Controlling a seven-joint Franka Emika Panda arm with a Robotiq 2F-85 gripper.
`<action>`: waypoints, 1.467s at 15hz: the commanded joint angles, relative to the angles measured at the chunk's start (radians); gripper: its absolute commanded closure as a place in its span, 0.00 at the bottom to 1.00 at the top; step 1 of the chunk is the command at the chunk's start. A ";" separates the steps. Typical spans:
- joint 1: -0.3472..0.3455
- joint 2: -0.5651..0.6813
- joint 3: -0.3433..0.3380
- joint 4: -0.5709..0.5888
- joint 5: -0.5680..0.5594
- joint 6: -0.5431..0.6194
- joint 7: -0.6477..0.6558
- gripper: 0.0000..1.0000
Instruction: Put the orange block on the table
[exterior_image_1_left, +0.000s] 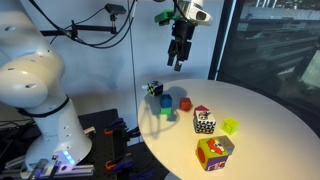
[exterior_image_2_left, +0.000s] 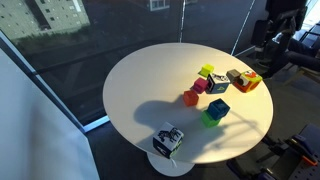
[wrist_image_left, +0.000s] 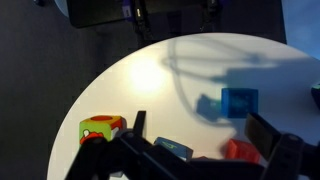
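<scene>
The small orange block (exterior_image_1_left: 185, 103) rests on the round cream table (exterior_image_1_left: 250, 110), close to the blue cube (exterior_image_1_left: 165, 102). It also shows in an exterior view (exterior_image_2_left: 191, 97) and at the bottom of the wrist view (wrist_image_left: 240, 151). My gripper (exterior_image_1_left: 177, 55) hangs high above the table, over the blocks, open and empty. In the wrist view its two dark fingers (wrist_image_left: 200, 135) are spread wide, with the orange block just inside the right finger and far below.
The blue cube (wrist_image_left: 238, 102) sits on a green block (exterior_image_2_left: 211, 118). A black-and-white patterned cube (exterior_image_1_left: 153, 88) is near the table edge. The multicoloured picture cube (exterior_image_1_left: 214, 152), a checkered cube (exterior_image_1_left: 203, 123) and a yellow-green piece (exterior_image_1_left: 230, 126) stand together.
</scene>
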 joint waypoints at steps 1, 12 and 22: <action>-0.016 -0.090 0.008 -0.045 0.007 0.003 -0.041 0.00; -0.032 -0.253 0.002 -0.087 0.024 0.005 -0.052 0.00; -0.037 -0.234 0.018 -0.076 0.008 0.000 -0.031 0.00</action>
